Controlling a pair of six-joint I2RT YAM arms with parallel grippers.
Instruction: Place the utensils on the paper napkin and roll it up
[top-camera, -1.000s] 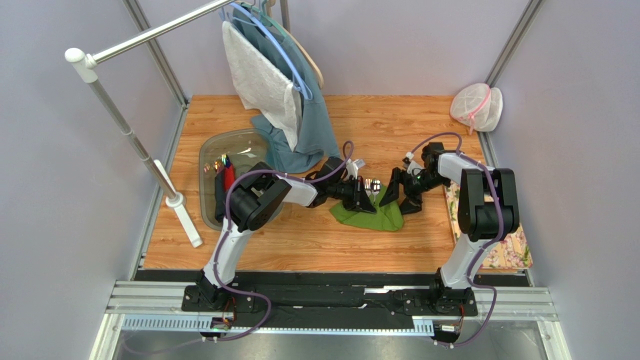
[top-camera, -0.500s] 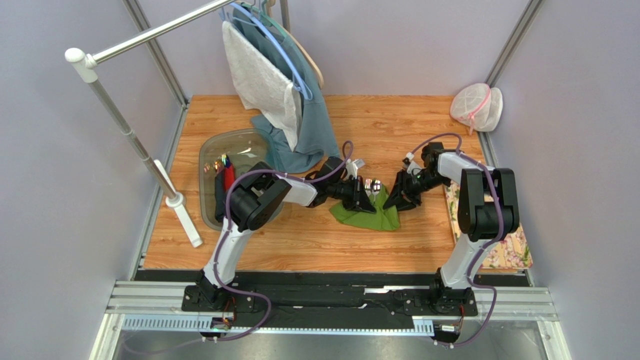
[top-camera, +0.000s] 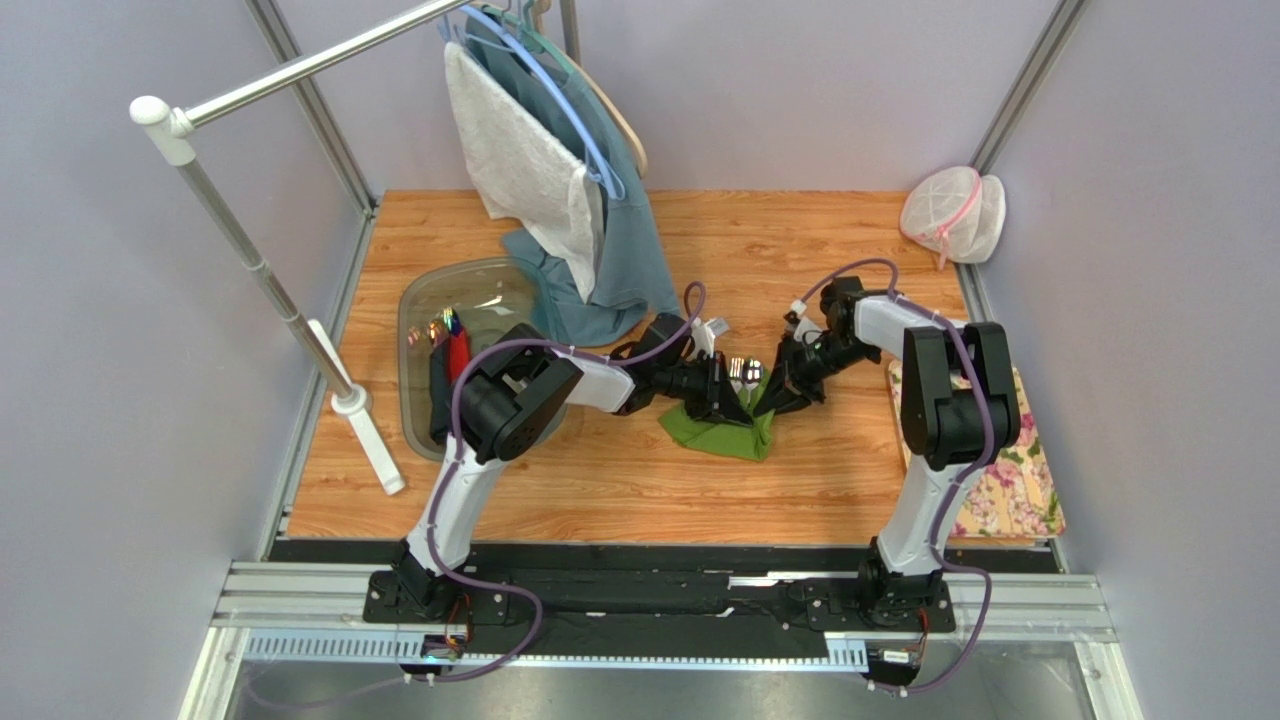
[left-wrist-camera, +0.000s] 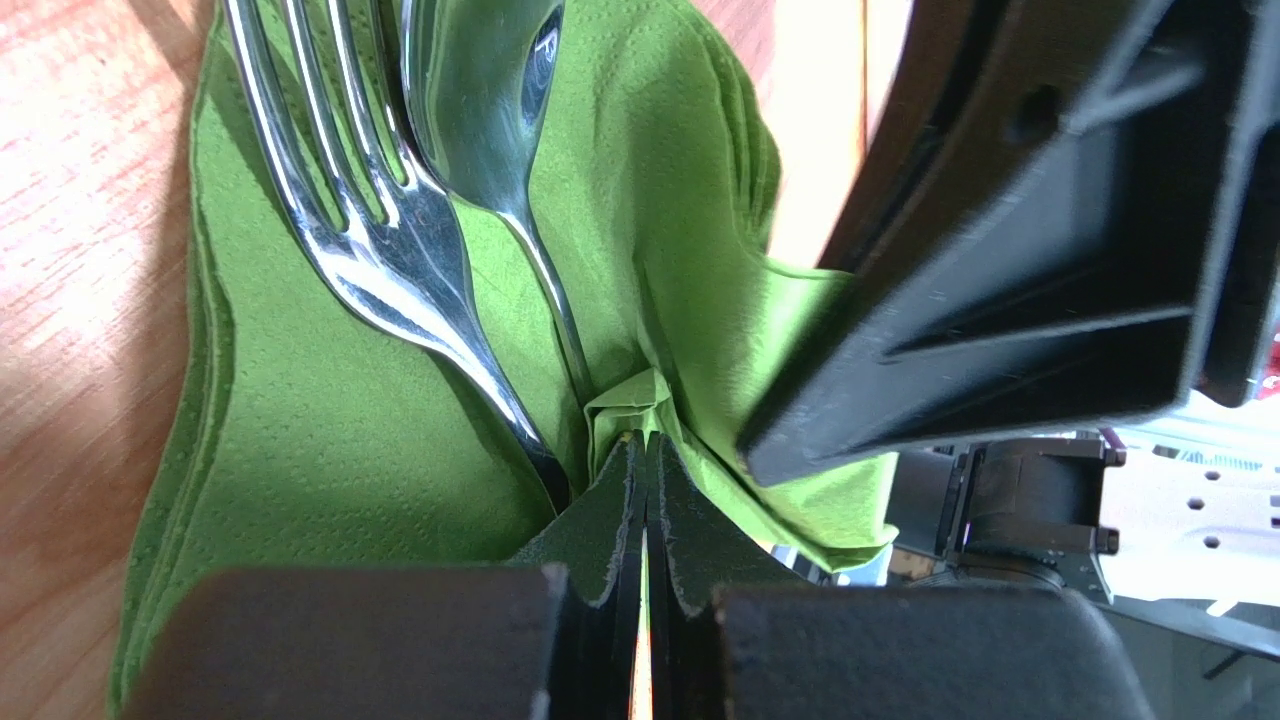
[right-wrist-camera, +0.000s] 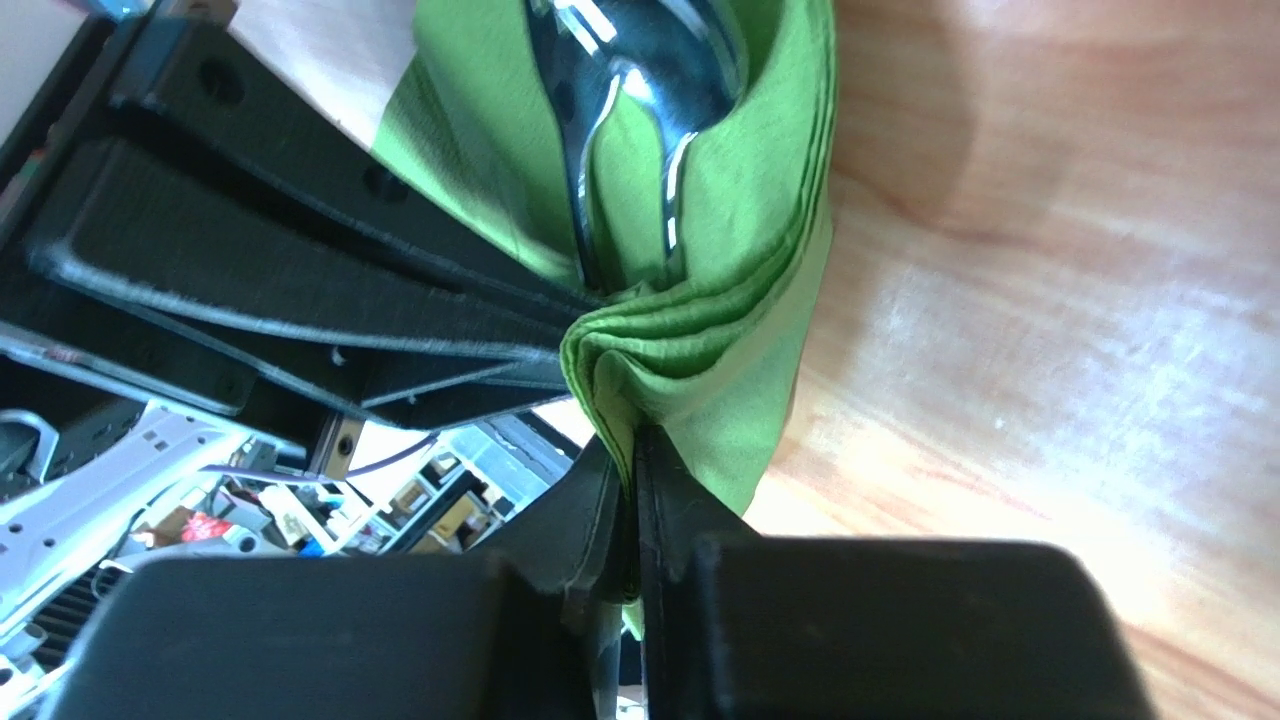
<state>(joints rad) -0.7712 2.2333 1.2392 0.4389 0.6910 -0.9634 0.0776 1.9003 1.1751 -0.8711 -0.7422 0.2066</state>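
At the middle of the wooden table (top-camera: 601, 480), a raised fold of the paper napkin (left-wrist-camera: 331, 450) is pinched between the closed jaws of the left gripper (left-wrist-camera: 646, 450). The napkin's opposite edge is clamped by the right gripper (right-wrist-camera: 634, 443), its jaws pressed together on the paper. A fork (left-wrist-camera: 361, 225) and a spoon (left-wrist-camera: 481, 105) are cradled on the napkin between the grippers. A clear tub (top-camera: 466, 285) is seen left of the napkin, a teal garment (top-camera: 631, 263) behind it.

Tally: one paper napkin (top-camera: 718, 432), one fork (left-wrist-camera: 368, 225), one spoon (left-wrist-camera: 481, 90). One clear tub (top-camera: 451, 273) at 9 o'clock, one teal garment (top-camera: 639, 255) at 11, one mesh bag (top-camera: 953, 215) at 2, one flowered mat (top-camera: 1007, 483) at 4.
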